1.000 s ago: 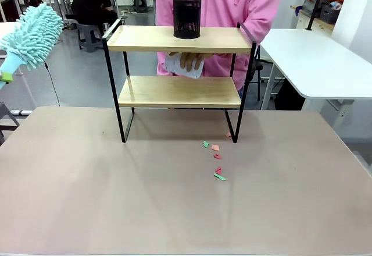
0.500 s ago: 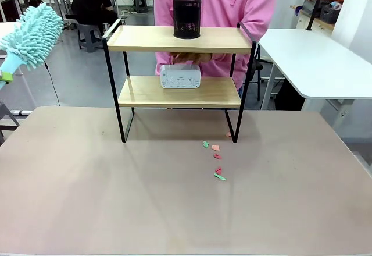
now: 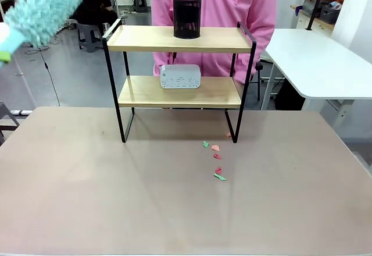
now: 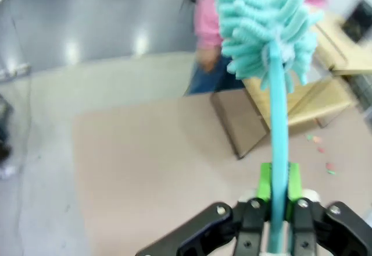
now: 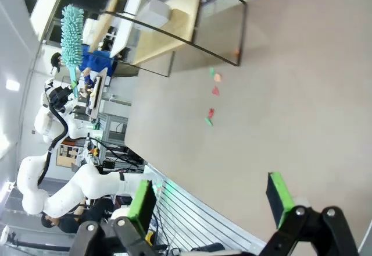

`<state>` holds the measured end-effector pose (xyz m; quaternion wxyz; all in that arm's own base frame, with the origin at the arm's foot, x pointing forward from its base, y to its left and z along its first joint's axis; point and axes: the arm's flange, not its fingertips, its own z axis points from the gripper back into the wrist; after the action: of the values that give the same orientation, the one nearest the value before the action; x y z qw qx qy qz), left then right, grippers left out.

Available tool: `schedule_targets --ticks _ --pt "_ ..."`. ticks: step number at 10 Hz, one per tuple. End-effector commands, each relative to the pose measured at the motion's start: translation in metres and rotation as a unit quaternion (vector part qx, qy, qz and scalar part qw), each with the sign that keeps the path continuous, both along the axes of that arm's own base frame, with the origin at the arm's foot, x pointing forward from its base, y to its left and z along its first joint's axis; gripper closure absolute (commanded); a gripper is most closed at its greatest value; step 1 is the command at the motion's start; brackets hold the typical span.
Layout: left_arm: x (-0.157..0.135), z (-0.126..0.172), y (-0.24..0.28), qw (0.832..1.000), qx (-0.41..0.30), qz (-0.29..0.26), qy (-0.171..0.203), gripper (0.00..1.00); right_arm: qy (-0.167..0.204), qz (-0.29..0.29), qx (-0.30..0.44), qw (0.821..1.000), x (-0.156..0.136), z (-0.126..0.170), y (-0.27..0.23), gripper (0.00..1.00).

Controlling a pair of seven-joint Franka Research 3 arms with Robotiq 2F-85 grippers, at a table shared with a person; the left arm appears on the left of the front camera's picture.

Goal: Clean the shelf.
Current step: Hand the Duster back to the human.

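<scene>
**Duster raised, shelf waiting**

At twelve o'clock on our table (image 3: 87, 198) stands the shelf (image 3: 180, 39), two wooden boards on a black frame. A black mesh cup (image 3: 187, 16) sits on the upper board, a white box (image 3: 181, 76) on the lower. Paper scraps (image 3: 216, 158) lie on the table at about five o'clock from the shelf. A person in pink (image 3: 215, 0) stands behind it.

Our left gripper (image 4: 274, 209) is clenched on the handle of the teal duster (image 3: 43, 9), held high at ten o'clock. Our right gripper (image 5: 209, 201) hangs released over the table.

We judge the sweep should come in flat along the upper board, skirting the cup so we do not topple it.
</scene>
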<state>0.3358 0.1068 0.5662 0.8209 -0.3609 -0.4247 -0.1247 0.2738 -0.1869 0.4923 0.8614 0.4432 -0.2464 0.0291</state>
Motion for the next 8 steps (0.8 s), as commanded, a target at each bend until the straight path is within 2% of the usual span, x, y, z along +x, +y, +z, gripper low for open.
schedule_targets --ticks 1,2,3,4,5,7,8 --pt "-0.023 0.027 0.014 0.989 -0.042 -0.132 -0.057 0.87 -0.04 0.015 0.033 0.999 0.005 0.033 0.007 0.0" --pt "-0.037 0.033 0.008 0.969 -0.046 -0.233 -0.071 0.87 -0.033 0.045 0.034 0.998 0.006 0.036 0.014 0.0" --pt "-0.047 0.034 -0.007 0.933 -0.013 -0.352 -0.069 0.87 -0.02 0.079 0.042 0.996 0.008 0.035 0.026 0.0" --pt "-0.048 0.031 -0.027 0.894 0.043 -0.443 -0.059 0.87 -0.006 0.133 0.068 0.989 0.003 0.036 0.039 0.0" --pt "-0.043 0.027 -0.048 0.857 0.103 -0.504 -0.03 0.87 -0.006 0.184 0.085 0.979 -0.007 0.036 0.055 0.0" --pt "-0.026 0.014 -0.086 0.755 0.197 -0.624 0.028 0.87 -0.035 0.271 0.085 0.958 -0.04 0.037 0.072 0.0" --pt "-0.015 0.01 -0.079 0.802 0.275 -0.529 0.039 0.87 -0.002 0.184 0.083 0.979 -0.011 0.036 0.064 0.0"
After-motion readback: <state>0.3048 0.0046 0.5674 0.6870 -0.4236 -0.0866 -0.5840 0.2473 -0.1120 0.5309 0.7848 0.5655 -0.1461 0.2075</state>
